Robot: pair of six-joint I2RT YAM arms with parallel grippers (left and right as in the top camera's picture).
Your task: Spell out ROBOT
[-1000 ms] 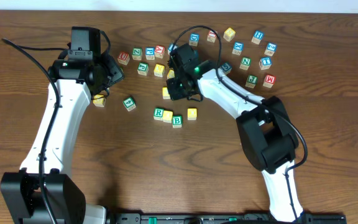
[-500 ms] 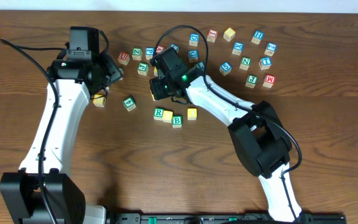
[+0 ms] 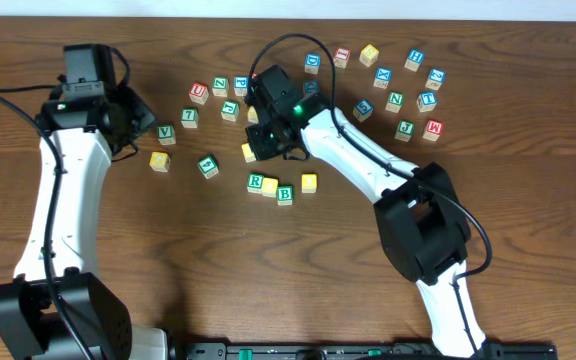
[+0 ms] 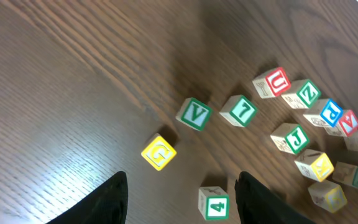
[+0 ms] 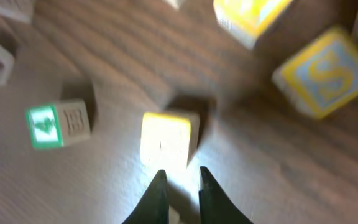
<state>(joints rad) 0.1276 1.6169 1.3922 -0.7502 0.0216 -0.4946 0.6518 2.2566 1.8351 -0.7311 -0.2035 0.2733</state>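
Yellow block (image 5: 165, 138) is looking light, rigid and smooth-faced, so I'm suggesting a pinch on opposite flat sides. Right jaws are hanging nearly closed and empty, left jaws spread wide and empty.

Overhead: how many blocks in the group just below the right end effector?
4: green R block at the left, yellow block beside it, green B block next, and second yellow block set apart further right. None appears hidden there.
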